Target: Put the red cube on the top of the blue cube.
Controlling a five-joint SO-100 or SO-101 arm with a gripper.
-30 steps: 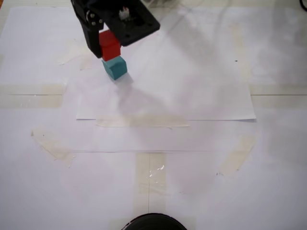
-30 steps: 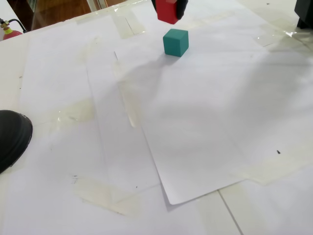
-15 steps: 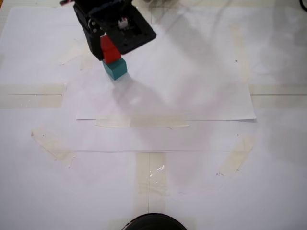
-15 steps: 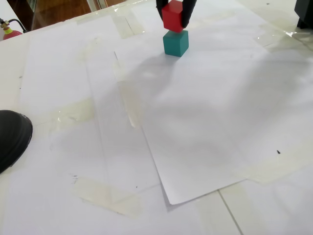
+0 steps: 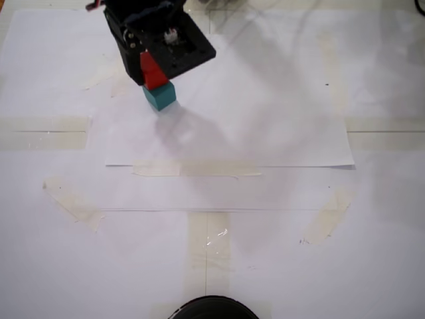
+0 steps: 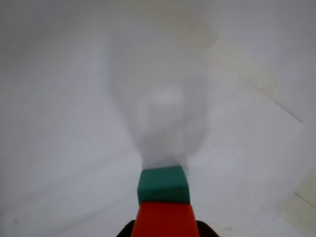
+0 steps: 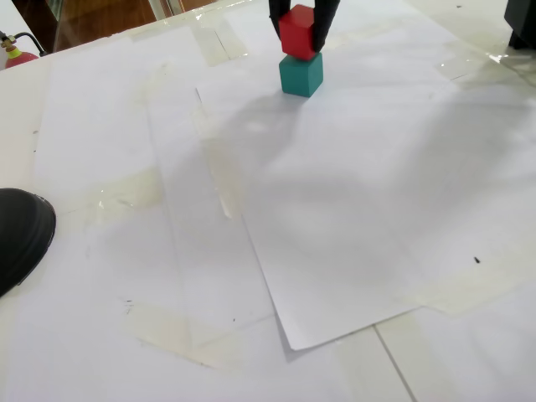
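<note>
The red cube (image 5: 155, 78) sits on top of the blue cube (image 5: 160, 96), a teal block on the white paper at the upper left of a fixed view. My gripper (image 5: 154, 78) comes down from above, its black fingers (image 7: 325, 23) pressed against both sides of the red cube (image 7: 297, 31), which is off-centre on the blue cube (image 7: 301, 74). In the wrist view the red cube (image 6: 164, 220) fills the bottom edge between the fingers, with the blue cube (image 6: 163, 184) just beyond it.
White paper sheets (image 5: 265, 133) taped down with pale tape (image 5: 196, 170) cover the table. A black round object (image 5: 212, 310) lies at the near edge, seen at the left in the other fixed view (image 7: 18, 234). A dark object (image 7: 523, 21) stands at the top right.
</note>
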